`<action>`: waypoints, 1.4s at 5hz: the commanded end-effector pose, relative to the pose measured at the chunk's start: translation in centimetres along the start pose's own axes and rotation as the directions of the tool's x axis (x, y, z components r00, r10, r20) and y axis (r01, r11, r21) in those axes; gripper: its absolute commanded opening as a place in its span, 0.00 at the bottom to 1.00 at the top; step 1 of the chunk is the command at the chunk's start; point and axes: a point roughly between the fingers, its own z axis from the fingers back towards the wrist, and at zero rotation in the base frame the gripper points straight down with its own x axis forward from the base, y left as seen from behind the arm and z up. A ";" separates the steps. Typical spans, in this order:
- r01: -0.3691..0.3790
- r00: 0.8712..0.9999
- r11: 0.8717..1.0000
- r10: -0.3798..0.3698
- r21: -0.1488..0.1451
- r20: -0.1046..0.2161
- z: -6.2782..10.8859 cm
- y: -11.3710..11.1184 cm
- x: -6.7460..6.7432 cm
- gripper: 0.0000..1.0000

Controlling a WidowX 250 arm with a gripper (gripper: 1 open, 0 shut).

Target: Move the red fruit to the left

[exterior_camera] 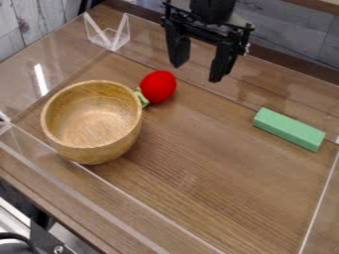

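Observation:
The red fruit is a small round bright red ball with a green leaf piece at its left side. It lies on the wooden table just right of and behind the wooden bowl. My gripper hangs above the table behind and to the right of the fruit. Its black fingers point down, stand apart, and hold nothing.
A flat green rectangular block lies on the table at the right. A clear plastic wall rings the table. A clear folded stand sits at the back left.

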 end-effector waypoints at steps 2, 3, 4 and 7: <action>-0.108 0.994 0.994 0.108 -0.033 0.007 -2.9 -1.1 0.2 1.00; -0.132 0.989 0.988 0.137 -0.080 0.052 -3.6 -2.4 0.2 1.00; -0.105 0.990 0.982 0.118 -0.156 0.079 -3.2 -3.2 0.3 1.00; -0.098 0.977 0.983 0.125 -0.156 0.172 -2.5 -2.0 1.4 1.00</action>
